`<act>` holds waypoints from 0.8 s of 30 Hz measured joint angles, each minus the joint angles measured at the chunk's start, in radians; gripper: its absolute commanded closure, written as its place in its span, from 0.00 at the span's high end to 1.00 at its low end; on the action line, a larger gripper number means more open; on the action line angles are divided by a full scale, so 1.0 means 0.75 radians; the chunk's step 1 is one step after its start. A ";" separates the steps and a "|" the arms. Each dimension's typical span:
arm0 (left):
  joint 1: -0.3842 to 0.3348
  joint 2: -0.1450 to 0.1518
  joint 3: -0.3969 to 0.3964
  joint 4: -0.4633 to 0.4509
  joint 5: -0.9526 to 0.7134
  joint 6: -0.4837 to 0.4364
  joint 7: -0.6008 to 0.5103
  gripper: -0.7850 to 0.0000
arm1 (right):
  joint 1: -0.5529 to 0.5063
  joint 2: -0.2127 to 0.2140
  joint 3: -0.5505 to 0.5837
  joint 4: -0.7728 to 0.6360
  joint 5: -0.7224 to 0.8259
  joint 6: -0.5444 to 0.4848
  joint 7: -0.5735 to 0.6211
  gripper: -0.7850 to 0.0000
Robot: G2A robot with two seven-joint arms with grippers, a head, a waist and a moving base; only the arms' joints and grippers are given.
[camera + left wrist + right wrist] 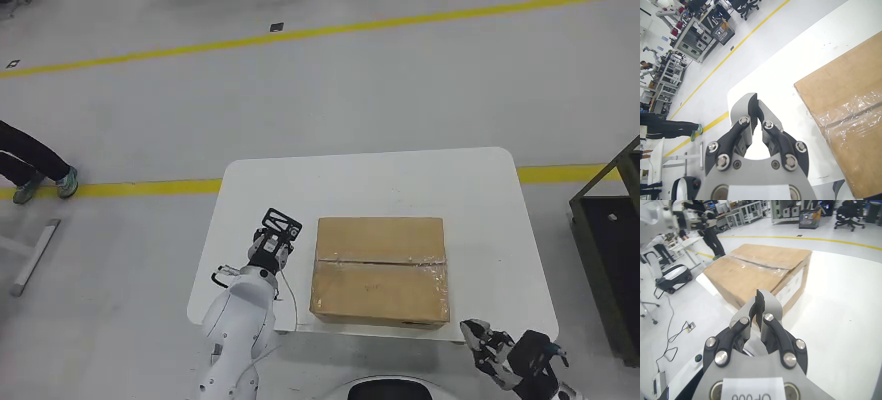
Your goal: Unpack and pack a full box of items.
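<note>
the fingers [752, 106] of the left gripper [755, 97] are pressed together, dark pads meeting at the tips with nothing between them. the right gripper [759, 294] has its fingers closed on nothing in just the same way. from where i stand the cardboard box [380, 270] sits flat on the white table [370, 185], towards the robot's side of it, its long sides running across. both top flaps are down, and a strip of clear tape [857, 113] runs along the middle seam and wrinkles over the ends. so it looks sealed, and i'd say the unpacking has not yet begun. the left gripper hangs over the bare tabletop just beside the box's left end, apart from the cardboard and pointing away from the robot. the right gripper sits low off the table's near right corner, near the box's corner but not touching it, and faces the end that carries a pale label [791, 289]. with an arm posted at each end, my guess is that they are set to work the seam from both sides. the closed fingers would suit poking at the tape better than a spread pair. the tape is likely the stubborn part, since it looks to cling well down the ends.
</note>
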 measured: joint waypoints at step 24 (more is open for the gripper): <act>0.000 0.000 0.000 0.000 0.000 0.000 0.000 1.00 | 0.318 -0.017 -0.298 0.201 -0.182 0.224 0.297 0.00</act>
